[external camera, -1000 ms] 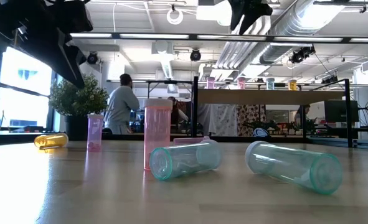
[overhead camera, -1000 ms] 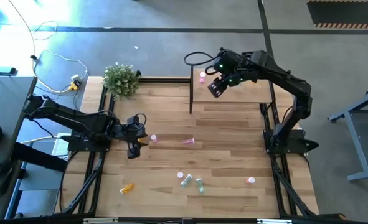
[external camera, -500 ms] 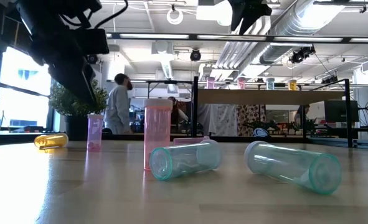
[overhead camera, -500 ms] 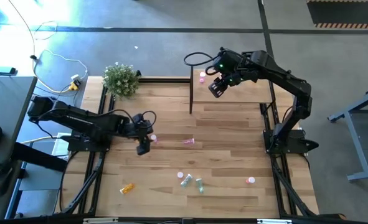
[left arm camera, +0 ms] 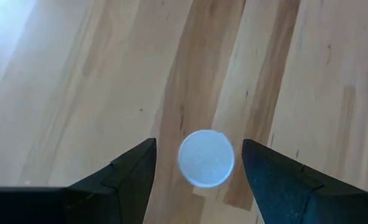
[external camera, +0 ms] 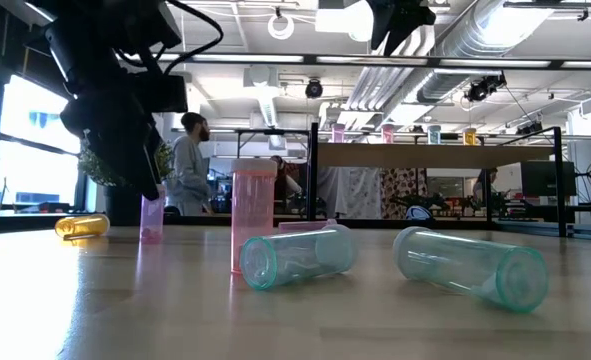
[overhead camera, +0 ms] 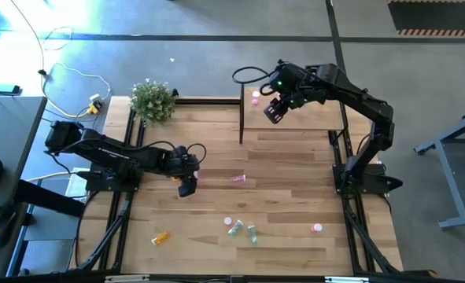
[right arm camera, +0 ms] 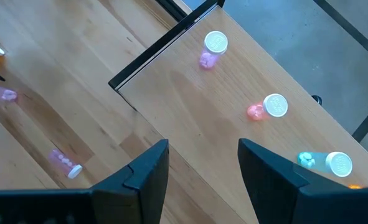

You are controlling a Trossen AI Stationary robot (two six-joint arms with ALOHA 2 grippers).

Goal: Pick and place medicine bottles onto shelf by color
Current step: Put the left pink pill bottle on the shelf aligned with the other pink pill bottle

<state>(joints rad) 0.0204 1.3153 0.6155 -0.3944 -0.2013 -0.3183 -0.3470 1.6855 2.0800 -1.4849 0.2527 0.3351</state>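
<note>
A small pink bottle [external camera: 152, 218] stands upright on the plank table, its white cap [left arm camera: 206, 158] facing up. My left gripper [left arm camera: 198, 146] is open and slants down over it, one finger on each side of the cap with a gap at both. My right gripper [overhead camera: 273, 112] hangs open high above the light-wood shelf [overhead camera: 303, 118], with nothing between its fingers [right arm camera: 202, 163]. On the shelf stand a pink bottle [right arm camera: 215, 45], a red-pink one [right arm camera: 268, 107] and a pale green one [right arm camera: 327, 162].
Loose on the table are a pink bottle lying down [overhead camera: 238, 179], an upright pink one [overhead camera: 227, 222], two pale green ones on their sides [overhead camera: 236, 228] [overhead camera: 252, 233], an orange one [overhead camera: 160, 236] and a pink one [overhead camera: 317, 228]. A potted plant [overhead camera: 153, 101] stands at the far left.
My left gripper has gone toward the table's right edge and down, onto the upright pink bottle, and now stands astride its cap. The bottle has stayed where it was.
</note>
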